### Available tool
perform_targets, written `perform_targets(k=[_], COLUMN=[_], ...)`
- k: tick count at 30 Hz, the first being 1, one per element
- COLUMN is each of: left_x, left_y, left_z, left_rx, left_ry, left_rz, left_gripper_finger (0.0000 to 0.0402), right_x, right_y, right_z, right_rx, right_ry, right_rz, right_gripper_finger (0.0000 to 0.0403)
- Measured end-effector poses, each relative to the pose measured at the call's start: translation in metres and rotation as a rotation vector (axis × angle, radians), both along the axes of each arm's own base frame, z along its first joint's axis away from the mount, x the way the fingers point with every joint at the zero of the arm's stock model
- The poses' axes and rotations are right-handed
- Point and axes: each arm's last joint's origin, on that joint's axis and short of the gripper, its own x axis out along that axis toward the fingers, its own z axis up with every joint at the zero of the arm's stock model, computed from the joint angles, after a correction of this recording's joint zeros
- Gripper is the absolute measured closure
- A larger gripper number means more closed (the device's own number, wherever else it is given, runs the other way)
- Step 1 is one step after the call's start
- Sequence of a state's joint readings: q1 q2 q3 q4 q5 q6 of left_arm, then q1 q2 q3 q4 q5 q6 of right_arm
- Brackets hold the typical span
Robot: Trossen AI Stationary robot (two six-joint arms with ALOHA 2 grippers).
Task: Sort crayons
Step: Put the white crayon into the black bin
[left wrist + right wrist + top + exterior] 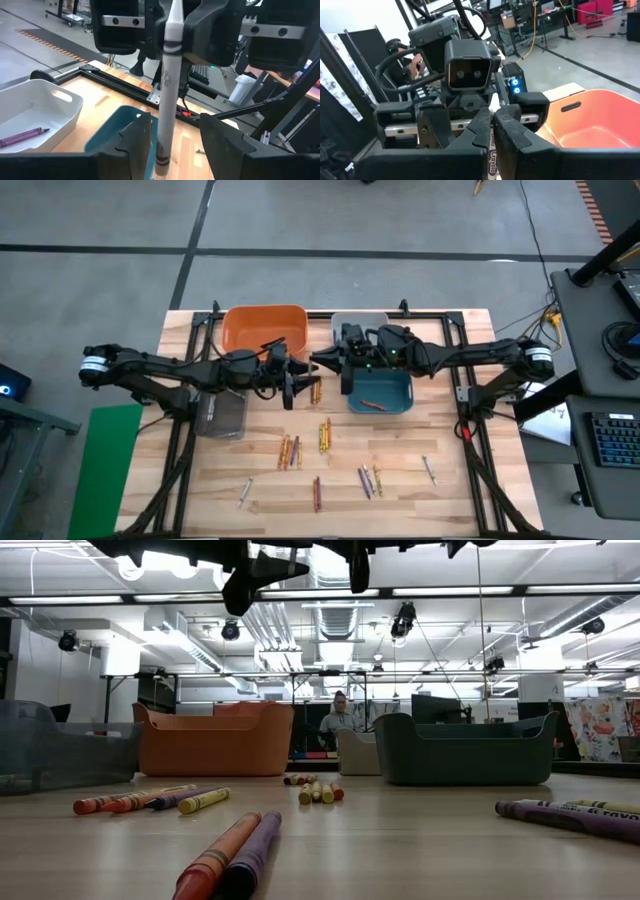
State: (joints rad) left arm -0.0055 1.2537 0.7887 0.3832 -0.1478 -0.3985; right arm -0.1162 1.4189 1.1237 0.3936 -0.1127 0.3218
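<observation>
Two tools meet above the worktop (400, 480) centre: the right tool (492, 131), clamped on a grey-white crayon (167, 85), holds it lengthwise between the left tool's (175, 145) wide-spread fingers, with the teal bin (380, 390) toward three o'clock.

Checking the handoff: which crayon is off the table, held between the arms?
The white crayon, pinched by the right tool; the left tool stands open around it. All others lie flat.
</observation>
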Motion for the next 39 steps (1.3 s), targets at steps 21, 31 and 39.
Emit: perform_targets(k=[21, 31, 39], left_x=[-0.016, -0.112, -0.135], left_y=[0.001, -0.001, -0.010], left_z=[-0.002, -0.013, -0.030], left_rx=[-0.134, -0.597, -0.812], left_ry=[0.135, 1.013, 1.232], left_rz=[0.050, 0.462, 0.604], left_gripper_finger=[0.0398, 0.0399, 0.0400], right_x=[-0.003, -0.009, -0.008], right_y=[-0.006, -0.013, -0.014], right_z=[0.003, -0.003, -0.005], right_rx=[0.087, 0.139, 0.138], right_ry=[-0.004, 0.101, 0.106], right_rz=[-0.024, -0.054, -0.055], right_gripper_finger=[0.0332, 0.0304, 0.0307])
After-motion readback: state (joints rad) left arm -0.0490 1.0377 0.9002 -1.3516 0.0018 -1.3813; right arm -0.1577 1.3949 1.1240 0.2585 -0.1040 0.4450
